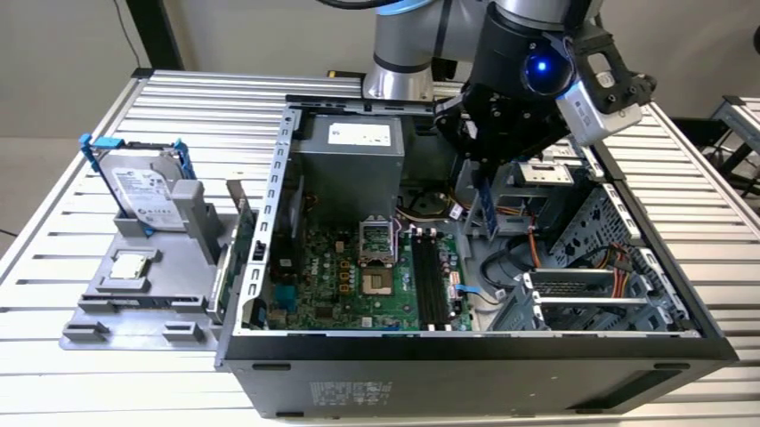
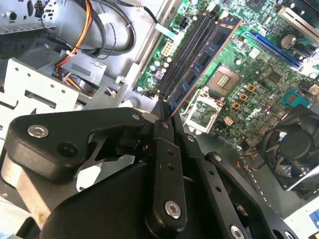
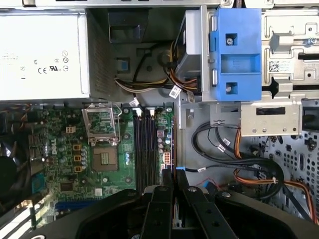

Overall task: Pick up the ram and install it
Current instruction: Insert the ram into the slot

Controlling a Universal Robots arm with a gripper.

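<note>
One memory stick held above four empty slots

One robot arm reaches down into an open computer case that lies on its side on a slatted metal worktop. The gripper has its two black fingers closed nearly together on the ram, a long thin blue board pinched near the middle of its length. In the exterior view the ram hangs edge-down below the gripper, above the case floor and just to the exterior view's right of the black memory slots. It is not yet seated in any slot.

In the second wrist view the ram runs nearly parallel to the slots and appears to sit over the bare processor socket side rather than over a slot. In the first wrist view its thin edge lies beside the slots, not in line with them.

The likely risks follow from this. Because the grip is only near the middle, the long board may swing or tilt, so one corner could meet the slot first and jam. A sideways offset could press it onto the board components or the open socket. Loose cables lie near its path and might snag. A hard drive stands in a holder outside the case, well apart.
</note>
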